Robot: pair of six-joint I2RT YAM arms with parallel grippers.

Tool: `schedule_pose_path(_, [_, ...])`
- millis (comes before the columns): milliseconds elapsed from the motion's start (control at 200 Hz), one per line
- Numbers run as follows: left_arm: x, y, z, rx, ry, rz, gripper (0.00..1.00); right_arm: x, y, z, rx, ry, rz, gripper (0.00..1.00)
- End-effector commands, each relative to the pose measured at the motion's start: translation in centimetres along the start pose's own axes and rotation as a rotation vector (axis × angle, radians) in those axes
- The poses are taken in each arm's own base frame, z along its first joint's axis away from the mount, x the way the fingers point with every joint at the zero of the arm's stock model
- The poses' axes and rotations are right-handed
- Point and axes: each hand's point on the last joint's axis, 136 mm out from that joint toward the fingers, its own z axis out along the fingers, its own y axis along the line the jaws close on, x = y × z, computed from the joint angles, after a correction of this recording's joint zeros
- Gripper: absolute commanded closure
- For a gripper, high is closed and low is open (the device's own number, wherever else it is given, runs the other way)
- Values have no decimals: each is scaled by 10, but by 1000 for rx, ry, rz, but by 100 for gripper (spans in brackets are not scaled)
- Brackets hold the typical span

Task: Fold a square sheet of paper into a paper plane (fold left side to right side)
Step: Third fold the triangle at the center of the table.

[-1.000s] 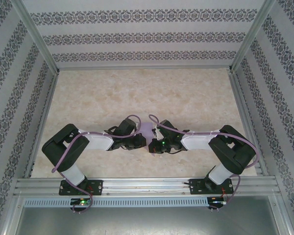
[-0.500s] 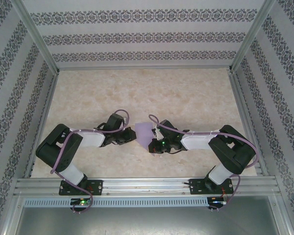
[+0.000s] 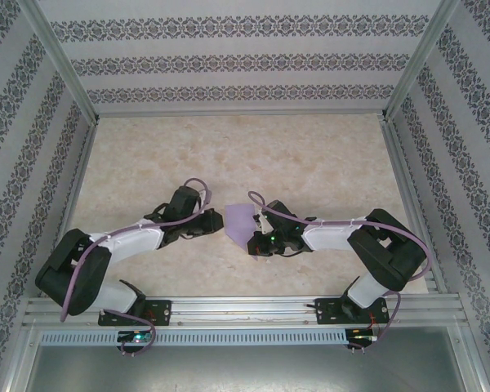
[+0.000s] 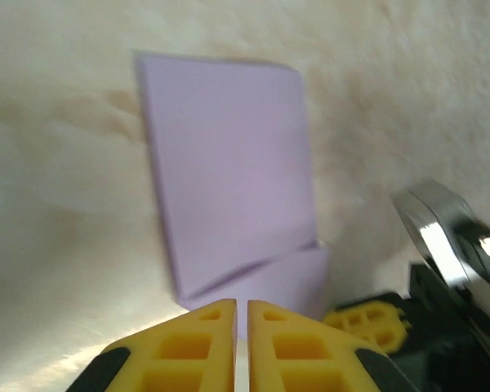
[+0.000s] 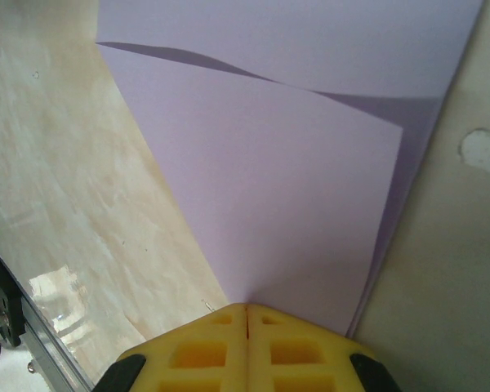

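The square sheet of paper (image 3: 238, 219) lay on the marbled table (image 3: 310, 155), a little nearer than the middle, between the two grippers. It was not a flat square: it was folded over on itself, and from above it looked like a small lavender shape with a point toward the arms.

The left gripper (image 3: 213, 224) was just beside the left edge of the sheet. I could not tell if it touched the paper. In the left wrist view its yellow fingertips (image 4: 198, 343) stood together with only a thin slit between them and carried nothing. The sheet (image 4: 229, 180) lay in front of them, with a narrow flap turned up along its near edge.

The right gripper (image 3: 254, 238) was at the near right corner of the sheet. In the right wrist view its two yellow fingers (image 5: 298, 355) were pressed together, and the edges of the paper (image 5: 286, 180) ran down into their tips, so the gripper seemed to be clamped on that corner. The upper layer rested on the lower one, and its far edge was a little raised and threw a dark shadow. One yellow fingertip (image 4: 367, 314) of this gripper was also seen from the left wrist, just beside the near corner of the flap.
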Motion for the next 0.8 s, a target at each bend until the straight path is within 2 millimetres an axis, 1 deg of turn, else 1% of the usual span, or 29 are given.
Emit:
schedule_pose_path(0, [20,-27,10,74,67,58,89,40,-72,4,258,88,120,100])
schedule_pose_path(75, [28,-38,20,95,101,78,89,40,-73,4,258,87,120,100])
schedule_pose_path(140, [33,-41,29,94,123,87,89,40,-73,4,257,89,120,100])
schedule_pose_path(255, [32,-40,40,84,132,87,89,41,-73,5,255,93,121,100])
schedule_pose_path(420, [31,-39,48,87,133,80,89,41,-71,6,248,95,118,100])
schedule_pose_path(505, [33,-33,52,67,136,75,89,40,-71,6,247,94,117,100])
schedule_pose_path(715, [43,-3,60,-39,160,43,90,40,-65,5,228,98,112,100])
schedule_pose_path(794, [46,9,61,-94,165,27,92,40,-62,5,218,101,108,100])
